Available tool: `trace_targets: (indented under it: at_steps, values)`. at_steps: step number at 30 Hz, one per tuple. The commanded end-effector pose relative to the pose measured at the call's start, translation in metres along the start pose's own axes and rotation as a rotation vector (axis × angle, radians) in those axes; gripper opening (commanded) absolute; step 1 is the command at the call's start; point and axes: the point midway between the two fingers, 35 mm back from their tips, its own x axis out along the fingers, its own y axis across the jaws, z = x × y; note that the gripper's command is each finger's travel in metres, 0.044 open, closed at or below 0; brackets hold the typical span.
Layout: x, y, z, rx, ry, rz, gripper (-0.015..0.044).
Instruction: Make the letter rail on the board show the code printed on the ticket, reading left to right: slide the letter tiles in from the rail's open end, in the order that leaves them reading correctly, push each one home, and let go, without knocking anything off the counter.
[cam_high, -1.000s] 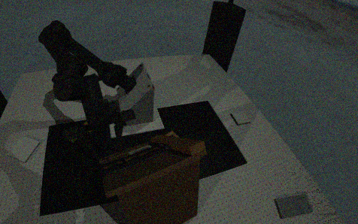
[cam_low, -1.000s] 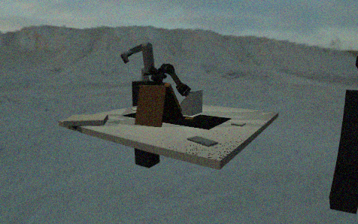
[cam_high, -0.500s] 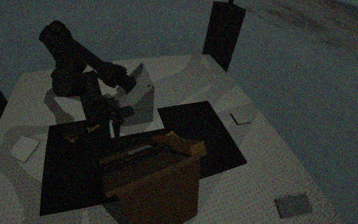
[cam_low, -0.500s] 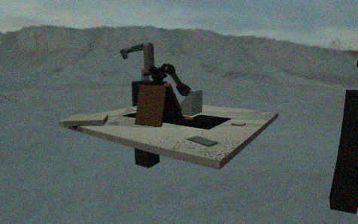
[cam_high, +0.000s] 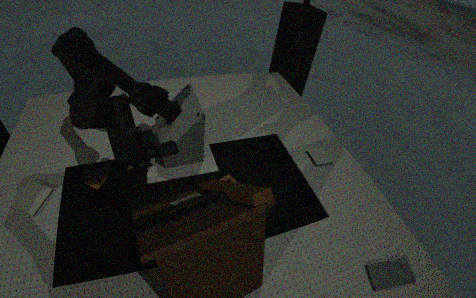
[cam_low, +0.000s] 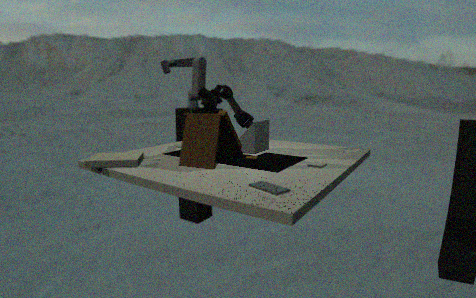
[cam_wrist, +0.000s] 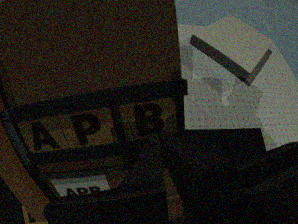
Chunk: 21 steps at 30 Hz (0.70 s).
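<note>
The brown board stands tilted, its rail facing the wrist camera. In the wrist view tile A and tile P sit side by side in the rail; tile B sits right of them, past a dark gap. The ticket below the rail starts with A and P; its last letter is partly hidden. My gripper is shut and empty, its dark fingertips just below B; whether they touch it is unclear. An orange piece lies on the mat.
A black mat lies under the board. A pale grey box-like block stands close beside the arm. A flat grey block lies near the counter's edge. A pale slab lies near another edge.
</note>
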Motion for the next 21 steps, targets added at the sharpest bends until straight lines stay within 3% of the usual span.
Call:
trace_targets:
  at_steps: [1, 5, 21]
  values:
    - [0.0, 0.0, 0.0, 0.0, 0.0, 0.0, 0.0]
    - [0.004, -0.002, 0.002, 0.009, 0.056, 0.015, 0.0]
    - [0.018, -0.033, 0.019, 0.017, 0.647, 0.01, 0.0]
